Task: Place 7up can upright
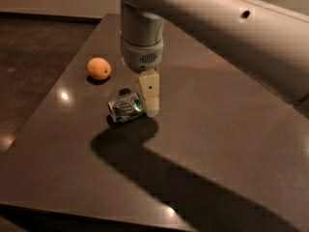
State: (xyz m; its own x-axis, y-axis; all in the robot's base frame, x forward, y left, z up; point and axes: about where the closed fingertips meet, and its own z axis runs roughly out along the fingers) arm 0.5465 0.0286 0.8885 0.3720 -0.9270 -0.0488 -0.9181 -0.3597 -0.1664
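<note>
- The 7up can (125, 108) lies on its side on the dark desk (227, 144), near the middle.
- The gripper (151, 108) points down at the can's right end.
- It cannot be told whether the jaws are apart or together.
- An orange (98, 68) sits well apart, up-left.
</note>
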